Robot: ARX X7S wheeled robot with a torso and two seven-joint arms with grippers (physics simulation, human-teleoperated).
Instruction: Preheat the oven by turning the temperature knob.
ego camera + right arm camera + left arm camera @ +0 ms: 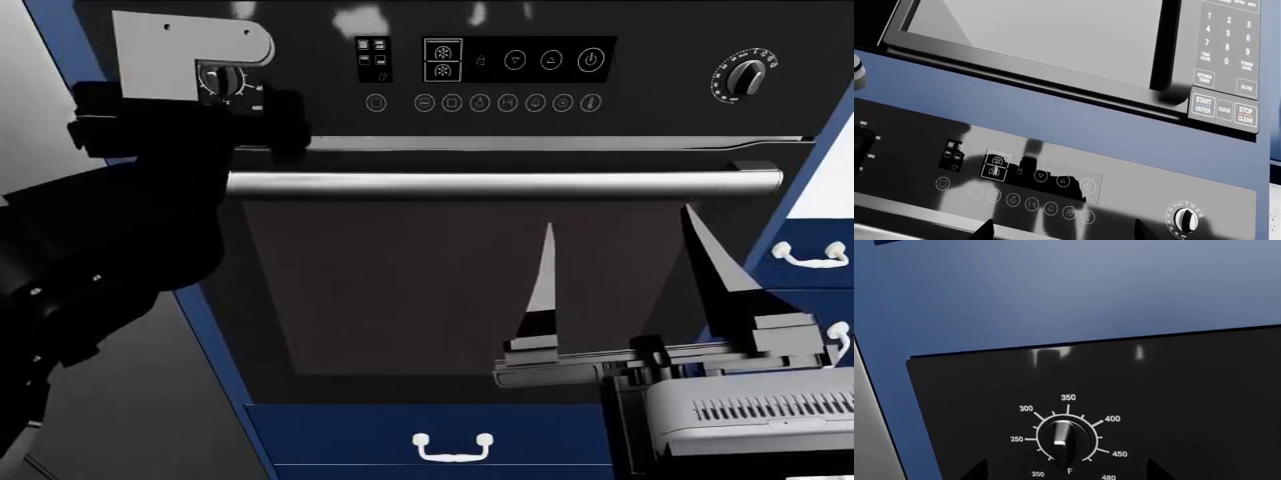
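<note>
Blue cabinetry is seen around the large black built-in oven with its dark glass door and long silver bar handle.

The small round black temperature knob, ringed by white numbers, sits at the panel's left end; in the head view it is largely hidden behind the left gripper, whose finger spread cannot be told; only its dark tips edge the left wrist view; the right gripper is held wide apart and empty before the door; a microwave is shown only by the right wrist view.
</note>
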